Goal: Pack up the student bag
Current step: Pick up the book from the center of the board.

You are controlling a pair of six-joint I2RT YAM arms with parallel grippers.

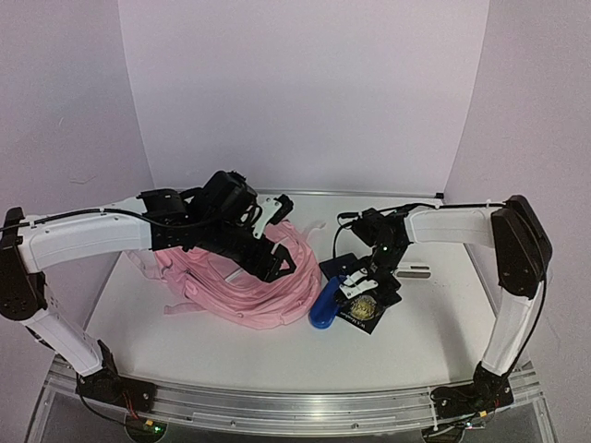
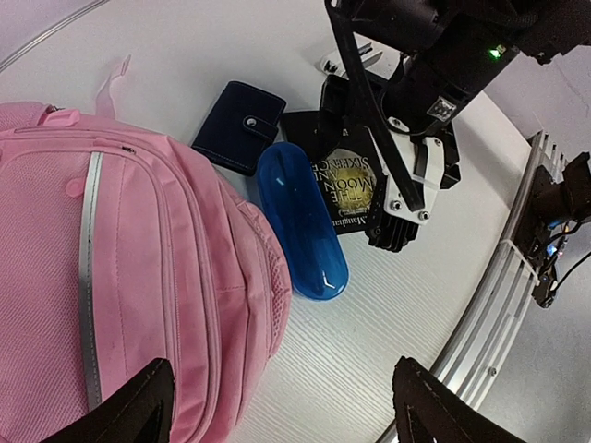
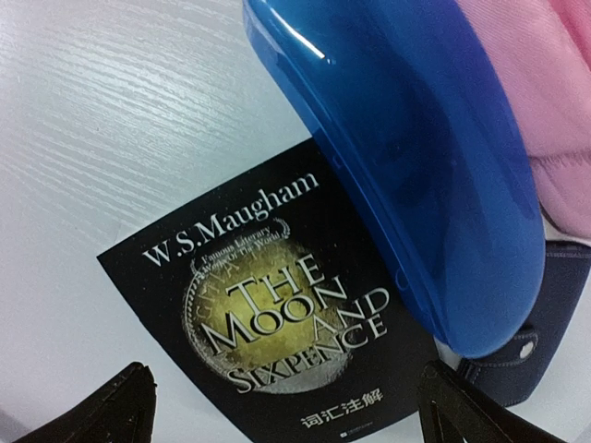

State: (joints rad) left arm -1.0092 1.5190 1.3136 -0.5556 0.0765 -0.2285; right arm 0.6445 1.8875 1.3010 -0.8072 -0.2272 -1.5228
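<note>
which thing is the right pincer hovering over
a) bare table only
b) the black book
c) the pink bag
b: the right wrist view looks straight down on the black book, which sits between the fingers of the open right pincer, and the left wrist view shows that pincer above the book, away from the student bag.

Both arms angled inward; left end effector (image 2: pixel 284 411) and right end effector (image 3: pixel 286 415) wide-jawed, empty, downward-facing.
</note>
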